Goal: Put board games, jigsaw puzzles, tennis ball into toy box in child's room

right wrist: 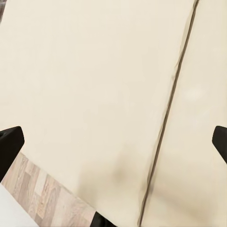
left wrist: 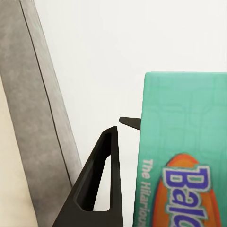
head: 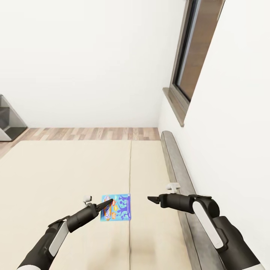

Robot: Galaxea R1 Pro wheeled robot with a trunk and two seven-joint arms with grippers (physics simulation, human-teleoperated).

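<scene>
A blue board game (head: 117,207) with cartoon figures hangs just above the beige bed (head: 56,168), and my left gripper (head: 108,204) is shut on its left edge. In the left wrist view the board game (left wrist: 184,142) shows a teal face with an orange logo, standing up against the white wall; one black finger (left wrist: 101,179) lies beside it and the gripper (left wrist: 124,125) clamps its edge. My right gripper (head: 152,199) hovers to the right of the box, open and holding nothing. In its wrist view the gripper (right wrist: 116,142) spreads wide over the bare mattress (right wrist: 94,71).
The grey headboard (head: 176,161) runs along the white wall on the right, below a dark-framed window (head: 191,56). Wood-plank floor (head: 93,133) lies beyond the bed. A grey shelf unit (head: 7,120) stands at the far left.
</scene>
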